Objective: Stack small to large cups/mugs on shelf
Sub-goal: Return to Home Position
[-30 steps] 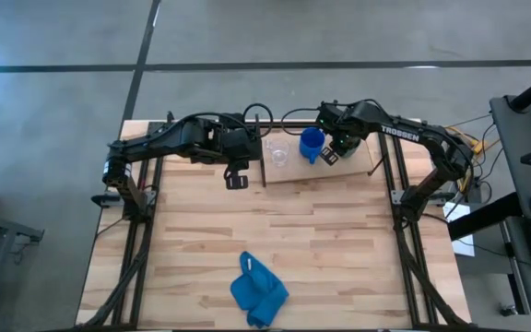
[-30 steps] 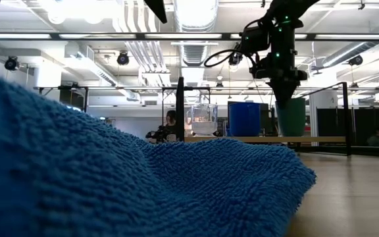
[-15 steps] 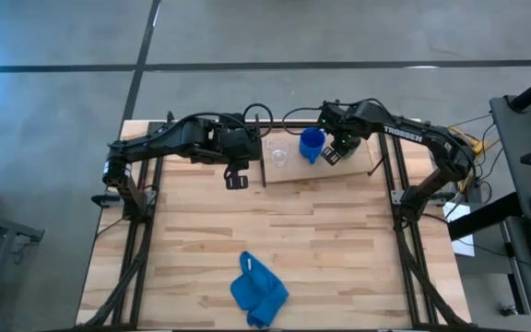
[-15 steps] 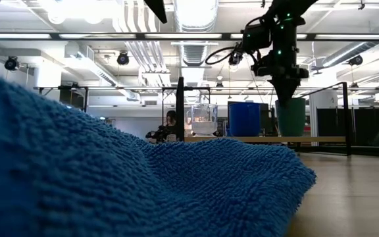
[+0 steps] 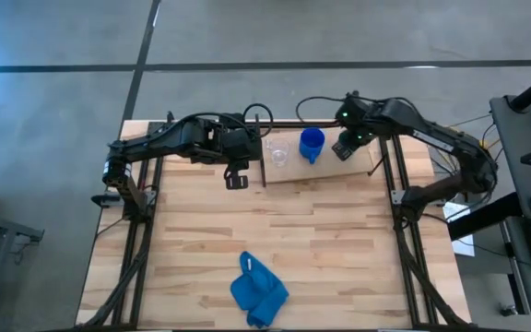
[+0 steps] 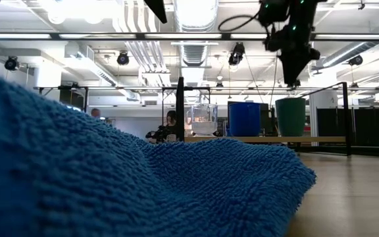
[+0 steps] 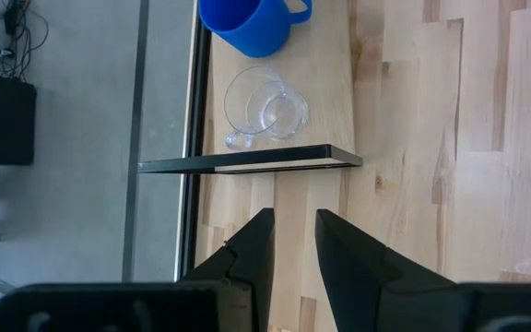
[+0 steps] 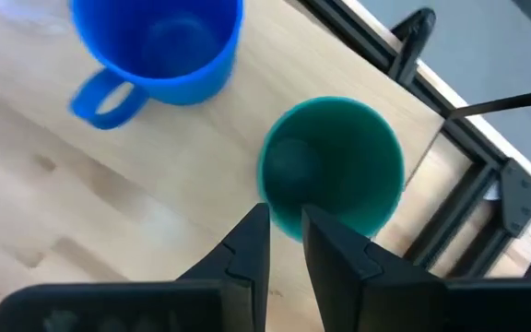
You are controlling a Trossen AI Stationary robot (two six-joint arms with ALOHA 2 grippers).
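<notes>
The pale shelf board lies at the table's far middle. On it stand, upright on their bases, the clear cup, the blue mug and the dark green cup, in a row from left to right. My right gripper hangs slightly open just above the green cup, clear of its rim, and hides that cup in the high view. My left gripper waits slightly open over the table, near-left of the shelf; in its own view it looks at the clear cup.
A crumpled blue cloth lies near the table's near edge and fills much of the low view. A black post stands at the shelf's left end, a black rail behind the green cup. Bare planks stretch between shelf and cloth.
My right gripper has risen from the green cup's rim and drifted slightly toward the table's right edge. The green cup has stayed upright on the shelf. The left arm, the blue mug and the clear cup have kept still.
</notes>
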